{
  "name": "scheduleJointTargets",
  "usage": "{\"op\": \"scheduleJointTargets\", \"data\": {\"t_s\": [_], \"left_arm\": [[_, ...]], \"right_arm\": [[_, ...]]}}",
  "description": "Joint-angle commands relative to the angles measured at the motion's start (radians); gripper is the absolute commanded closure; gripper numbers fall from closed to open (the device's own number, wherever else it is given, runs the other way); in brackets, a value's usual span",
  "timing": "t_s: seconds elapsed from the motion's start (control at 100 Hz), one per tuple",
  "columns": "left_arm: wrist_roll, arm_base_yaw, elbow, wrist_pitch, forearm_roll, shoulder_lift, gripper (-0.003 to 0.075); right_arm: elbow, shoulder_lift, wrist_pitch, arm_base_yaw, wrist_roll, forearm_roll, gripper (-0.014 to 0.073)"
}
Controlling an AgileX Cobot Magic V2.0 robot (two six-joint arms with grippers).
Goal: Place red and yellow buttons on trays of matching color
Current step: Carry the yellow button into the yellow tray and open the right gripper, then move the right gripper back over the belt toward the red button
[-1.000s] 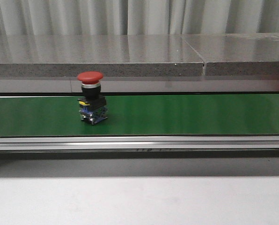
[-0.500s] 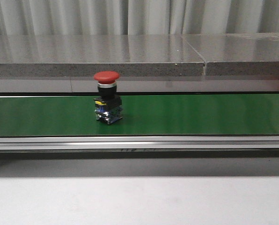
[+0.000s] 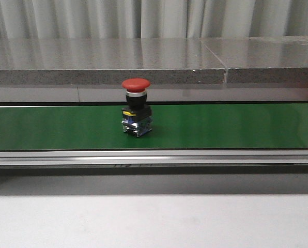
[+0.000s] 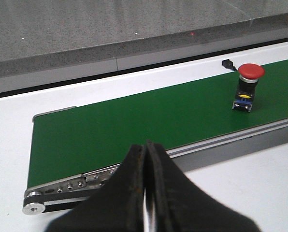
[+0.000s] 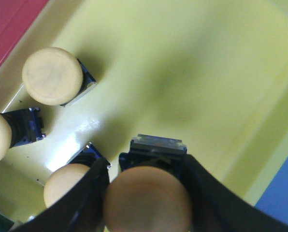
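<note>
A red button [image 3: 136, 113] with a mushroom cap stands upright on the green conveyor belt [image 3: 221, 126]; neither arm shows in the front view. The left wrist view has the same red button [image 4: 247, 88] far along the belt, well apart from my left gripper [image 4: 145, 151], which is shut on nothing over the belt's near edge. My right gripper [image 5: 146, 193] is shut on a yellow button [image 5: 148, 205] and holds it over the yellow tray [image 5: 192, 63]. Three other yellow buttons [image 5: 52, 76] rest in that tray. A corner of the red tray [image 5: 8, 21] shows beside it.
A grey stone ledge [image 3: 143, 62] runs behind the belt, with a metal rail [image 3: 154, 156] along its front. The belt's end roller [image 4: 35, 207] sits near my left gripper. A blue surface [image 5: 281, 188] borders the yellow tray.
The red button has travelled to the right along the belt, staying upright. Nothing else in the front view moved.
</note>
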State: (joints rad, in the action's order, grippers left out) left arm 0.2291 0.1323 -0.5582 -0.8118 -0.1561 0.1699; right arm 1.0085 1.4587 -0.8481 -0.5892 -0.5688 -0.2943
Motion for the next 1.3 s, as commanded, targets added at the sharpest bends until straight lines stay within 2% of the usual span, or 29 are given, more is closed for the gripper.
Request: {"op": "scheduleJointTargets", "data": {"t_s": [0.0,0.89,0.99,1.14,1.18,1.29], "left_arm": [[-0.002,0.008,-0.025,0.069,-0.019,0.012,0.0741],[-0.002,0.008,-0.025,0.069,-0.019,0.012,0.0741],[-0.002,0.008,-0.025,0.069,-0.019,0.012,0.0741],[-0.002,0.008,-0.025,0.069,-0.019,0.012,0.0741],[-0.002,0.008,-0.025,0.069,-0.019,0.012,0.0741],[-0.002,0.008,-0.025,0.069,-0.019,0.012,0.0741]], "right_arm": [[0.024,0.003,0.052,-0.004,0.013,-0.016,0.0557],[0.008,0.114,0.192,-0.038,0.012,0.030,0.0546],[0.008,0.114,0.200,-0.044,0.012,0.032,0.0457],[0.008,0.114,0.200,-0.044,0.011,0.032,0.0202],[0.008,0.114,0.201,-0.044,0.011,0.032,0.0175],[0.008,0.114,0.202,-0.044,0.010,0.032,0.0179]]}}
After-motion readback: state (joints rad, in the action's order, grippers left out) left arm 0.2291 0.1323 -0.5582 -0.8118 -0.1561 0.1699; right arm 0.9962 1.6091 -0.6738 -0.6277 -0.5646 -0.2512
